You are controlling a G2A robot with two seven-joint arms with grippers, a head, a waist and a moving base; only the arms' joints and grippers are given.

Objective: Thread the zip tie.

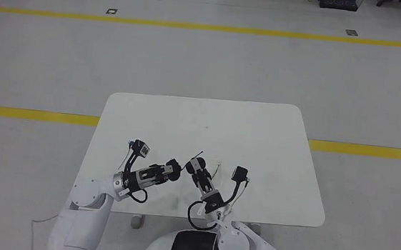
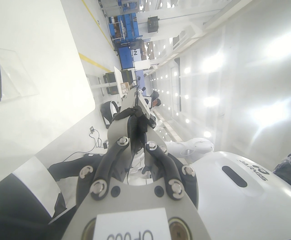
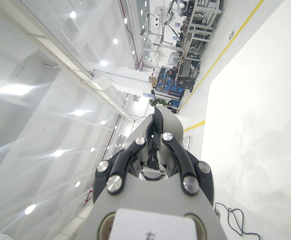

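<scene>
Above the table's (image 1: 257,130) front middle, my two grippers stand tip to tip. The left gripper (image 1: 174,171) (image 2: 136,95) is shut on a black zip tie (image 2: 136,112), which bunches between its fingers, with a thin end passing the tips. My right gripper (image 1: 195,166) (image 3: 156,112) is shut on the zip tie's ribbed black strap (image 3: 156,127). Its end (image 3: 153,93) pokes past the fingertips. From above, a thin black tail (image 1: 199,156) rises over the right gripper. How the two ends meet is hidden by the fingers.
A clear plastic bag (image 2: 16,77) (image 1: 215,166) lies flat on the white table partly under the right gripper. The table's rounded corner (image 2: 91,102) and front edge are close by. Cables (image 3: 234,218) lie on the floor below.
</scene>
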